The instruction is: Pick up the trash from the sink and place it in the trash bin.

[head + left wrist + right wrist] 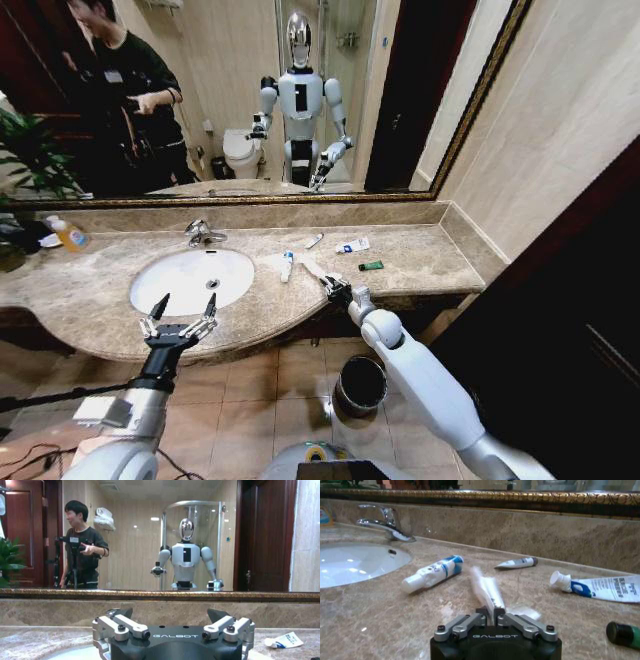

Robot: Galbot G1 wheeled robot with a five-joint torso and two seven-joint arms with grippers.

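Note:
Trash lies on the beige counter right of the white sink (150, 272). It includes a white tube with a blue band (287, 265) (432, 573), a small tube (314, 240) (517, 563), a white-blue packet (352, 245) (605, 588) (284, 640) and a green piece (371, 265) (625, 633). My right gripper (335, 289) (492, 614) is shut on the near end of a long white strip of trash (312, 268) (485, 590) that rests on the counter. Over the sink's front rim hovers my left gripper (180, 312) (170, 615), open and holding nothing. The black trash bin (360, 385) stands on the floor under my right arm.
A chrome faucet (203, 234) (385, 521) rises behind the basin. An orange-yellow soap bottle (68, 235) stands at the far left by a plant (30, 160). The mirror (300, 100) backs the counter, and a wall closes off its right end.

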